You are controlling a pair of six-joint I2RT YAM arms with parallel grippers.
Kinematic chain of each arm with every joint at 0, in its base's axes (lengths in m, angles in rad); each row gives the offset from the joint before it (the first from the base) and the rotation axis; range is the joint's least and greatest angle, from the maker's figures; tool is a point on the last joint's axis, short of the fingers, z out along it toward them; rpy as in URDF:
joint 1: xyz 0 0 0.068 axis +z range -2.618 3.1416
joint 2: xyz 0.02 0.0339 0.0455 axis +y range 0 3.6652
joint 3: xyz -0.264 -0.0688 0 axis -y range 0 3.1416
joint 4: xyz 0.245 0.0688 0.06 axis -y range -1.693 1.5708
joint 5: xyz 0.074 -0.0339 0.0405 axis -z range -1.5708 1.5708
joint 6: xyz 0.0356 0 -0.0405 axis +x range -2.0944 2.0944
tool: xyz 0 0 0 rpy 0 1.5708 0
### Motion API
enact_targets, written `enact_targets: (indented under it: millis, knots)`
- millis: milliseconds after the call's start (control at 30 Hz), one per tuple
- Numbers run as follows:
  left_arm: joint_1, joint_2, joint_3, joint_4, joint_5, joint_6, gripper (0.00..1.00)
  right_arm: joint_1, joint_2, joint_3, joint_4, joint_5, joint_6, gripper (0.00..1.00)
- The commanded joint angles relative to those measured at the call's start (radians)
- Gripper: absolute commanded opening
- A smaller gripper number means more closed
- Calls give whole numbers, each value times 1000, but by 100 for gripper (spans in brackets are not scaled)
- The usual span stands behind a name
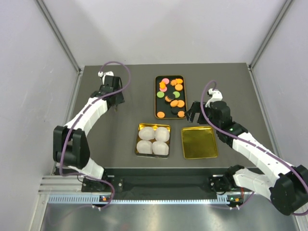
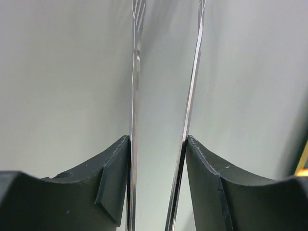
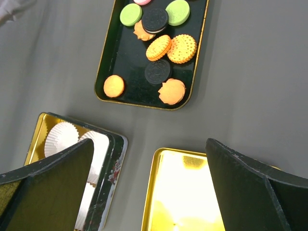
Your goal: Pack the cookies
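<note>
We see the left gripper [image 2: 157, 142] pinching metal tweezers [image 2: 136, 96], likely to lift cookies [image 3: 182, 48] from the black tray [image 3: 124, 57], near which the right gripper [image 3: 149, 144] hovers wide apart.

Robot test bench, most likely in a lab

A left arm [image 1: 86, 115] and a right arm [image 1: 257, 151], both robotic, are bolted to a metal rail [image 1: 159, 198] at the near edge of a dark grey table [image 1: 130, 96]. Plain white panels [image 1: 29, 86] held in metal struts [image 1: 57, 31] close off the left, right and far sides. Purple cables [image 1: 115, 62] loop off the arms.
</note>
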State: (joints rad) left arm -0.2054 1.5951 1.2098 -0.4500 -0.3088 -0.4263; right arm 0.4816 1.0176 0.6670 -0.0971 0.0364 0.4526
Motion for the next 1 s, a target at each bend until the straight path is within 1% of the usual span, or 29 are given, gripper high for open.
enact_targets:
  millis: [0, 67, 167, 333, 367, 433, 600, 700, 967]
  knots:
    - [-35, -90, 14, -58, -36, 26, 53, -5, -1, 5, 34, -9, -17, 100]
    - [-64, -109, 22, -73, -38, 32, 49, -3, 4, 6, 33, -9, -15, 100]
    - [-115, -126, 56, -107, -33, 44, 49, -3, 4, 6, 33, -7, -17, 100]
    - [-224, -97, 131, -142, -36, 55, 47, -3, 7, 5, 33, -4, -19, 100]
    - [-239, -78, 141, -150, -35, 52, 45, -3, 6, 6, 34, -4, -20, 100]
    - [-282, -61, 172, -159, -38, 49, 44, -3, 6, 3, 34, -3, -20, 100]
    - [-353, -6, 233, -162, -23, 40, 44, -3, 10, 3, 33, -3, -20, 100]
    - [-420, 38, 273, -165, -15, 41, 44, -5, 7, 3, 33, -3, -22, 100]
    - [-514, 190, 401, -176, -13, 66, 45, -3, 3, 3, 31, 0, -25, 100]
